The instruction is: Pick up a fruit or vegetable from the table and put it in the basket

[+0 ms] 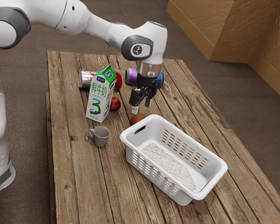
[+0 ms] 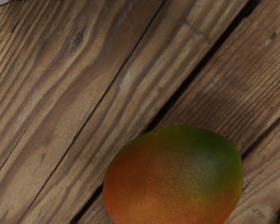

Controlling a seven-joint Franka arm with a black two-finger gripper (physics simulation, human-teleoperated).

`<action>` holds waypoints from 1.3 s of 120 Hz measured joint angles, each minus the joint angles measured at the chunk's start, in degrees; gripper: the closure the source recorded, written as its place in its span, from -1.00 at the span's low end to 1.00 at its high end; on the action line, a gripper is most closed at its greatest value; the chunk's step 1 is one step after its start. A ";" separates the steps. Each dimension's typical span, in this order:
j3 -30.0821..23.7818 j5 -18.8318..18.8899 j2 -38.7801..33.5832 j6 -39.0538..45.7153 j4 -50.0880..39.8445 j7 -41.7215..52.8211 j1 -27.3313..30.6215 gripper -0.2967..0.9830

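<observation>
Since the mango point(image 1: 138, 119) lies on the worktop point(image 1: 79, 186) near the far end of the basket point(image 1: 222, 169), the jaws, seemingly wide apart just above, should centre over it and drop straight before closing.

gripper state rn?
Gripper: open, its two fingers apart, holding nothing; the mango is just under the hand, not gripped.

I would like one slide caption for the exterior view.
Robot arm with open gripper above a mango, near a white basket on a wooden table.
</observation>
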 joint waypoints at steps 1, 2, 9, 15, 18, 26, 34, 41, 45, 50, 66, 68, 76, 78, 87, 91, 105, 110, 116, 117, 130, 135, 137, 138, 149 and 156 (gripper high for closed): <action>0.02 -0.01 0.00 0.04 -0.01 0.03 0.04 -0.54; 0.03 -0.03 0.00 0.08 -0.01 0.05 0.09 -0.54; 0.09 -0.11 0.04 0.32 -0.03 0.22 0.49 -0.54; 0.11 -0.13 0.04 0.47 -0.04 0.35 0.81 -0.54; 0.11 -0.14 0.06 0.53 -0.04 0.41 0.91 -0.54; 0.11 -0.16 0.19 0.72 -0.04 0.57 0.94 -0.54; 0.12 -0.17 0.49 0.95 -0.04 0.70 0.73 -0.54; 0.12 -0.21 0.95 1.37 -0.32 0.81 0.55 -0.54; 0.12 -0.22 0.88 1.83 -1.17 0.90 0.49 -0.54; 0.12 -0.32 0.74 2.41 -2.04 1.11 0.46 -0.54; 0.12 -0.52 0.50 3.70 -2.91 1.72 0.69 -0.54; 0.12 -0.53 0.50 3.80 -2.94 1.78 0.73 -0.54; 0.14 -0.57 0.49 4.16 -3.03 2.04 0.80 -0.54; 0.20 -0.58 0.49 4.23 -3.08 2.11 0.77 -0.54; 0.69 -0.60 0.51 4.49 -3.24 2.46 0.69 -0.54; 0.79 -0.63 0.56 4.57 -3.27 2.61 0.87 -0.54; 0.89 -0.67 1.13 4.93 -3.23 3.12 1.50 -0.54; 0.90 -0.68 1.49 5.15 -3.22 3.29 1.59 -0.54; 0.90 -0.68 1.83 5.40 -3.21 3.47 1.59 -0.54; 0.90 -0.68 1.90 5.44 -3.20 3.50 1.59 -0.54; 0.84 -0.62 2.35 6.16 -3.17 3.84 1.34 -0.54; 0.83 -0.62 2.39 6.42 -3.19 3.95 1.17 -0.54; 0.83 -0.64 2.40 6.52 -3.20 4.00 1.09 -0.54; 0.83 -0.67 2.40 6.56 -3.20 4.02 1.05 -0.54; 0.82 -0.91 2.45 6.94 -3.21 4.25 0.59 -0.54; 0.82 -1.06 2.58 7.12 -3.23 4.42 0.30 -0.54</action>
